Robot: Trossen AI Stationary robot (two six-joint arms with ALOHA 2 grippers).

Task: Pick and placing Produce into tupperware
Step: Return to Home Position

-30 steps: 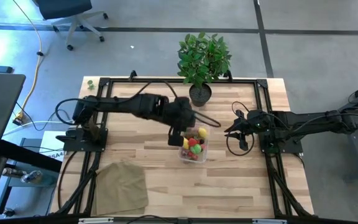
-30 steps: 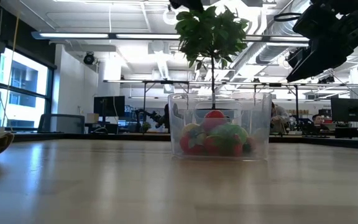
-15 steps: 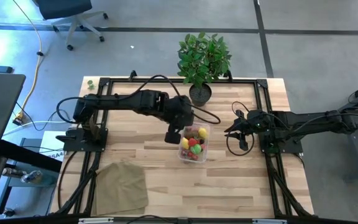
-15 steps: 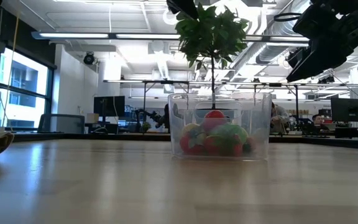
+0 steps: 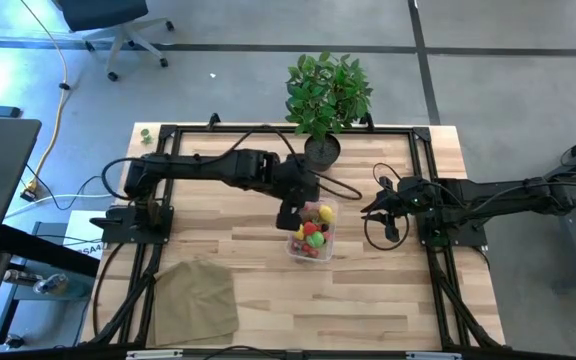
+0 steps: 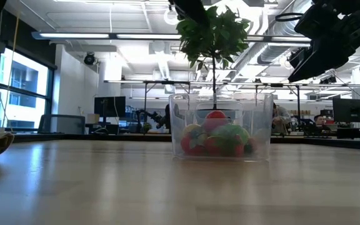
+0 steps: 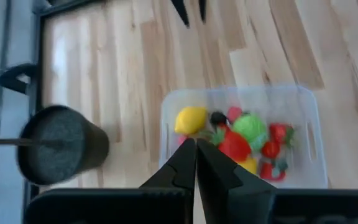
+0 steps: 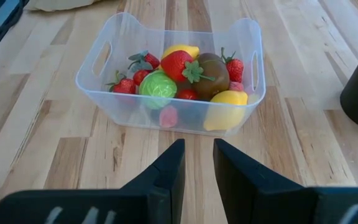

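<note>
My left gripper (image 5: 288,216) hung at the centre of the high view, fingers pressed together and holding nothing. It was raised over the left rim of the tupperware (image 8: 248,43). The tupperware stood upright on the table (image 5: 388,300), just right of centre. The produce (image 8: 179,74) was piled inside it: red, yellow, green and brown pieces. The plant (image 5: 328,85) stood just above the tupperware in that view, its pot (image 7: 61,146) apart from the rim. My right gripper (image 5: 372,211) rested to the right, near the tupperware but apart, fingers slightly parted and empty. A cloth (image 5: 196,300) lay at lower left.
</note>
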